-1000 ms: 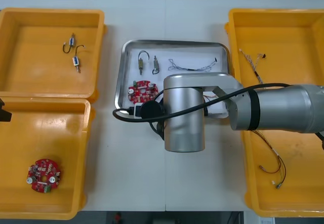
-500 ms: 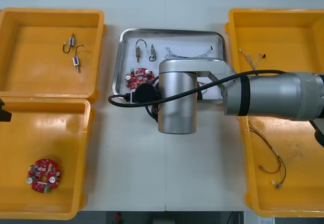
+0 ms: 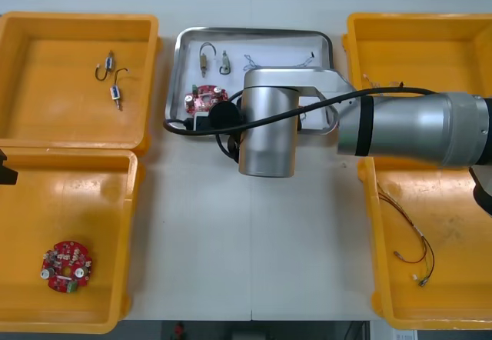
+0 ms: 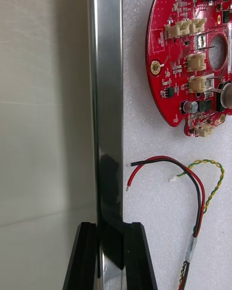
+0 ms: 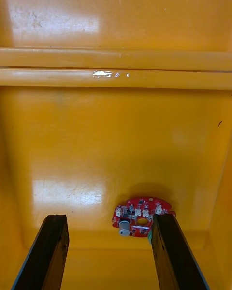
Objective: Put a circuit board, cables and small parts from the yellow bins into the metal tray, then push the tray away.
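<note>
Between four yellow bins (image 3: pixel 77 18), one metal tray (image 3: pixel 254 29) holds one round red circuit board (image 3: pixel 201 98), two small metal parts (image 3: pixel 204 55) and two cables (image 4: pixel 193 183). A second board (image 3: pixel 67 266) lies in the left near bin, and two more parts (image 3: pixel 116 94) in the left far bin. The right gripper (image 4: pixel 111 224) is narrow, its fingers pinching the tray's near rim. The left gripper (image 5: pixel 108 217) hangs wide open over the second board, holding nothing.
</note>
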